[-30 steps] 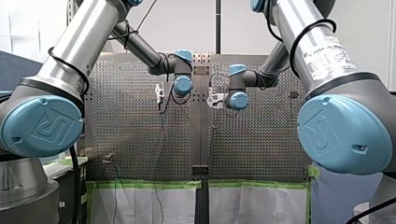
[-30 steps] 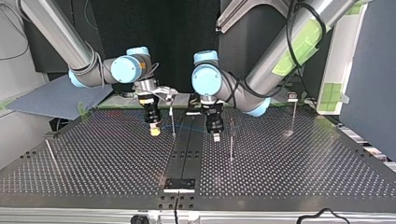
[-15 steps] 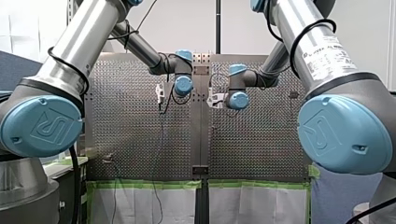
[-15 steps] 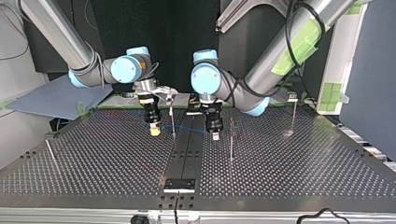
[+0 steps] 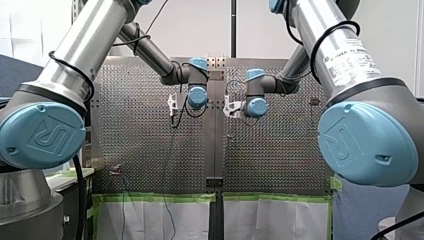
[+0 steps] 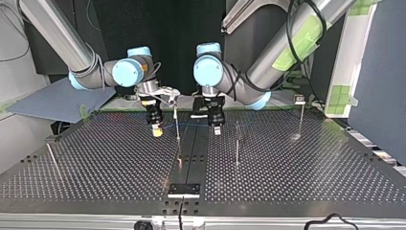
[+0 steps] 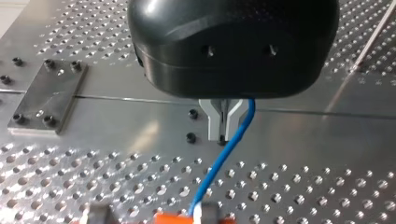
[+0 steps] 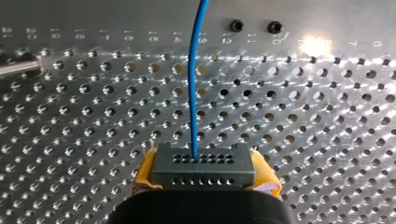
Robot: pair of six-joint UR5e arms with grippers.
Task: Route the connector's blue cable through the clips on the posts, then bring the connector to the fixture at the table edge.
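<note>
Clamping rigid connector (image 8: 203,161) in our right gripper (image 8: 203,179) | left gripper (image 7: 223,133) pinched shut on blue cable (image 7: 225,157) | limp, light: hold near connector.

Four posts (image 6: 177,125) (image 6: 237,143) (image 6: 300,115) (image 6: 51,159), one cable (image 8: 192,70), one connector (image 8: 203,163).

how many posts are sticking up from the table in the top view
4: a leaning post at the view's left, a middle post, a third post just right of it, and a far-right post topped by a clip. More may be hidden.
</note>
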